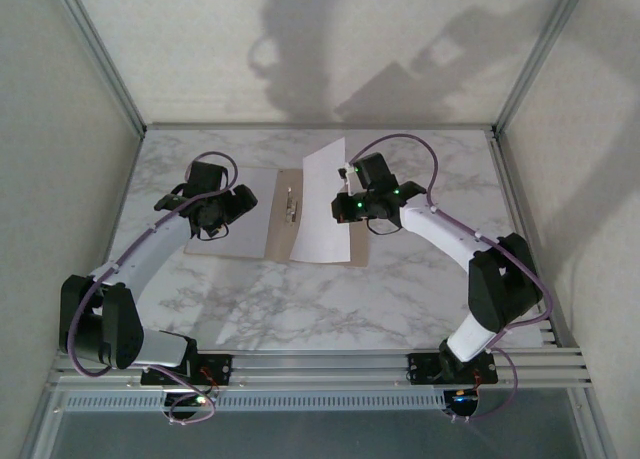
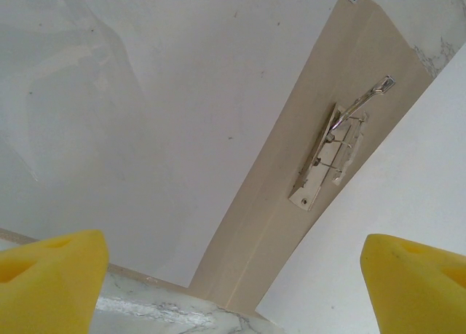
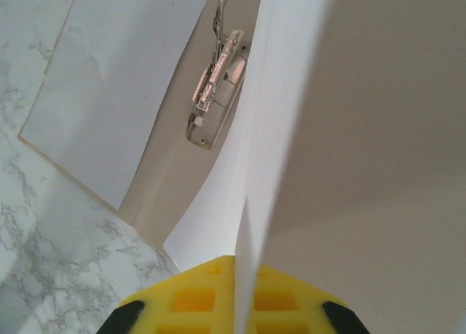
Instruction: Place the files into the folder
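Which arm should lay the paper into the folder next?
Right. The right jaws are shut on the thin white paper sheet, held up above the open flat tan cardboard folder. The left jaws hang open, holding nothing.

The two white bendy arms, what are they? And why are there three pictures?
They are two robot arms, the left arm and the right arm, mounted on a metal rail along the edge of a marble table. One picture looks down from above. The other two come from little cameras on each wrist, so the yellow bits at the bottom are that arm's own jaws. On the table lies an open brown folder with a metal clip in the middle. The right arm's jaws are shut on a white paper sheet, pinching its edge over the folder. The left arm's jaws are open and hold nothing.
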